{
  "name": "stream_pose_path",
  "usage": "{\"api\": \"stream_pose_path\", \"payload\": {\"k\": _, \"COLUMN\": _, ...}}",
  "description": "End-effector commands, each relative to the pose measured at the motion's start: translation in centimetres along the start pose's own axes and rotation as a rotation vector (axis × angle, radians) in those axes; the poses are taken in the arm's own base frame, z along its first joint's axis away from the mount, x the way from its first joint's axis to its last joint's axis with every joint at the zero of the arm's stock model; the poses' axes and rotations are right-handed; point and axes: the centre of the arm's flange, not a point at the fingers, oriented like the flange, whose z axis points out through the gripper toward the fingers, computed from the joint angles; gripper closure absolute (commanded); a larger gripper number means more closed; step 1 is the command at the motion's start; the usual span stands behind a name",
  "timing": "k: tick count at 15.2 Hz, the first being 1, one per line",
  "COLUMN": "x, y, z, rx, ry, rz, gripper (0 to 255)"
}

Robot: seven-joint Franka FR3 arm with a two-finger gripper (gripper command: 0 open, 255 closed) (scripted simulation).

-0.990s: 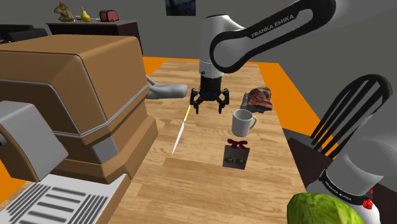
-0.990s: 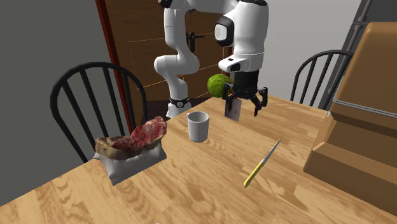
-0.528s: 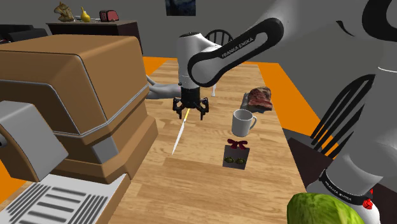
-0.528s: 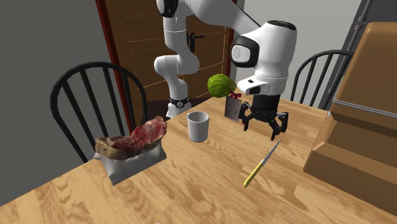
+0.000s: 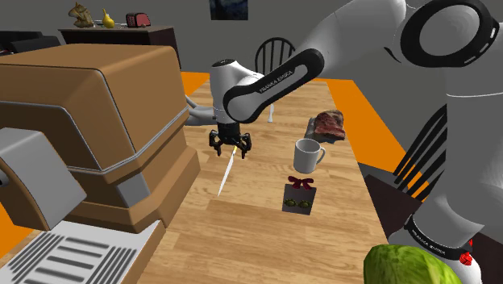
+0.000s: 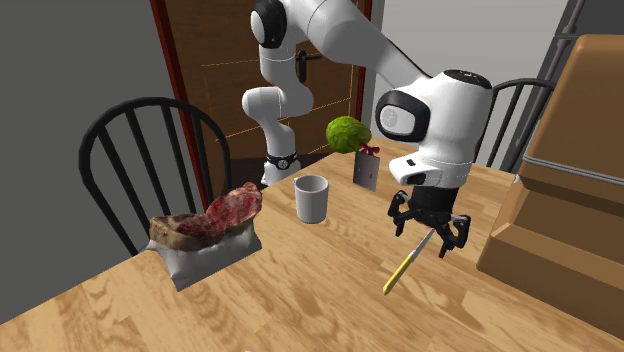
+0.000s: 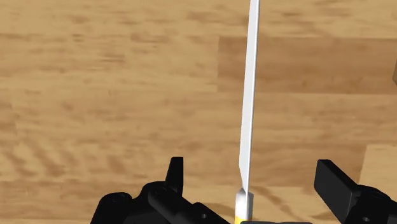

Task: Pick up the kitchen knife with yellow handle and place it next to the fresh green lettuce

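Gripper (image 5: 230, 146) hung low over the table (image 5: 250, 230), centre-left in the shoulder view. Fingers were spread wide and pinched nothing. Knife (image 5: 226, 174) lay flat on the wood beneath it. The handle end sat under the hand and the pale blade ran down and slightly left in the frame.

Wrist view: knife (image 7: 248, 95) ran straight out ahead of the gripper (image 7: 253, 170), close to the midline. One finger stood on each side, neither touching. A sliver of yellow handle showed right at the hand. The closing line therefore lay across the knife's long axis. Judged well set for a pinch near the handle-blade joint. Height above the wood could not be told for sure.

Second exterior view: gripper (image 6: 428, 233) was right of centre, knife (image 6: 402, 270) slanting from below it toward lower left, yellow end lowest.

Lettuce (image 5: 411, 266) sat in the lower right corner of the shoulder view, well apart from the knife. In the second exterior view it (image 6: 347, 133) was at upper centre. Grey card with the red bow stood between knife and lettuce, so the carry will likely need to clear it.
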Motion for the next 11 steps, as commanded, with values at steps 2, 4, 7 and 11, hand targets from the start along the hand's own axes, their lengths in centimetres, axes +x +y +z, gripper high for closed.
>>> {"api": "stream_pose_path", "payload": {"k": 2, "x": -0.2, "y": 0.0, "z": 1.7, "rx": 0.000, "ry": 0.001, "rz": 0.001, "gripper": 0}}
{"api": "stream_pose_path", "payload": {"k": 4, "x": -0.2, "y": 0.0, "z": 2.5, "rx": 0.000, "ry": 0.001, "rz": 0.001, "gripper": 0}}
{"api": "stream_pose_path", "payload": {"k": 7, "x": -0.2, "y": 0.0, "z": 2.5, "rx": 0.000, "ry": 0.001, "rz": 0.001, "gripper": 0}}
{"api": "stream_pose_path", "payload": {"k": 11, "x": -0.2, "y": 0.0, "z": 2.5, "rx": 0.000, "ry": 0.001, "rz": 0.001, "gripper": 0}}
